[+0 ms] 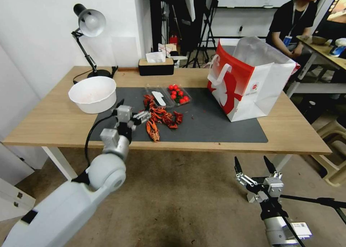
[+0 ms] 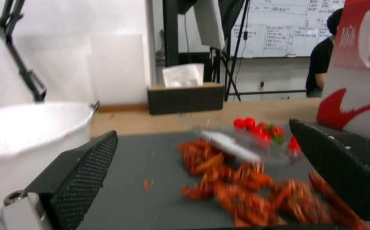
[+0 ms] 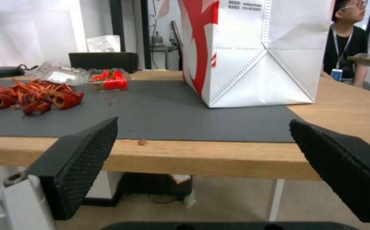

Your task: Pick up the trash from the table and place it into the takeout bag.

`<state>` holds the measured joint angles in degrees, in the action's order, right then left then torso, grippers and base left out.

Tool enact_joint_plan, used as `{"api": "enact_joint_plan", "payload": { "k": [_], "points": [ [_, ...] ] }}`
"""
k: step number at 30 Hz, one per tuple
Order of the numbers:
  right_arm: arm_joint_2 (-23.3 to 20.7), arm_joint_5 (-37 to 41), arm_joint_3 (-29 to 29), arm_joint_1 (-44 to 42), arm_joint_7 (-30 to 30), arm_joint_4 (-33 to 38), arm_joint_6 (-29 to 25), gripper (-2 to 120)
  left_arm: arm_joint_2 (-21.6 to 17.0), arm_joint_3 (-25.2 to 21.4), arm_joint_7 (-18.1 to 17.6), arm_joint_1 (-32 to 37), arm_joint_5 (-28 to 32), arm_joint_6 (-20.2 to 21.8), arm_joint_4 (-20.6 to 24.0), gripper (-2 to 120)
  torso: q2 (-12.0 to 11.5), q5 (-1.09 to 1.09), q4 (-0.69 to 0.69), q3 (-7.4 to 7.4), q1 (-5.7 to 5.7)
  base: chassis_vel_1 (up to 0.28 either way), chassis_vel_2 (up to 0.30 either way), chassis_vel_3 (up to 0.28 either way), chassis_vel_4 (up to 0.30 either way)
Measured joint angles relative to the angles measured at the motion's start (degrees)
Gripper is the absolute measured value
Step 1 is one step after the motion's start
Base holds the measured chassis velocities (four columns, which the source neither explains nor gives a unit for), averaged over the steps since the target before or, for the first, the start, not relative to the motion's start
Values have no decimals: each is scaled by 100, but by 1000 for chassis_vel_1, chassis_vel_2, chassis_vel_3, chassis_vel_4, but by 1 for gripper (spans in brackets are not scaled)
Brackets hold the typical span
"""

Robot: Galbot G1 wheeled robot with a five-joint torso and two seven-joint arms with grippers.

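Observation:
The trash on the table (image 1: 54, 120) is a pile of red crayfish shells (image 1: 162, 119) on the dark grey mat (image 1: 216, 124), with a clear plastic box of cherry tomatoes (image 1: 178, 93) and a clear tray (image 1: 156, 95) behind it. A white bowl (image 1: 93, 93) stands at the mat's left end. My left gripper (image 1: 142, 117) hovers open just left of the shells (image 2: 244, 188), low over the mat. The red-and-white takeout bag (image 1: 248, 81) stands upright and open at the mat's right end. My right gripper (image 1: 251, 160) hangs open just in front of the table's front edge, facing the bag (image 3: 253, 48).
A black desk lamp (image 1: 88, 27) and a black tissue box (image 1: 156, 65) stand along the table's far edge. A beige stool (image 1: 335, 149) sits off the right end. A person sits at another table behind the bag.

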<state>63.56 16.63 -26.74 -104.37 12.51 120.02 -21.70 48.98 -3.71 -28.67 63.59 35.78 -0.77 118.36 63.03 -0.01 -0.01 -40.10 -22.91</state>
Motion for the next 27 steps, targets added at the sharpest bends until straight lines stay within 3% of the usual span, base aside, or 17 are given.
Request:
{"api": "enact_joint_plan", "payload": {
  "k": [5,13,23,27],
  "points": [
    [18,-9,45,9,-20,13,7,100,87,-504,274,1031,-225,-288,207,100,0,1,2,1,0,0,0,0,0],
    [46,-12,47,20,-60,64,9,100,281,-945,534,1862,-565,-595,289,100,0,2,0,0,0,0,0,0,0],
    [43,-66,95,29,117,174,395,100,767,-1225,758,2995,-1146,-1054,201,100,0,1,1,0,0,0,0,0,0],
    [44,-66,174,37,138,215,459,100,876,-1244,757,3074,-1274,-1170,99,100,0,1,1,0,0,0,0,0,0]
  ]
}}
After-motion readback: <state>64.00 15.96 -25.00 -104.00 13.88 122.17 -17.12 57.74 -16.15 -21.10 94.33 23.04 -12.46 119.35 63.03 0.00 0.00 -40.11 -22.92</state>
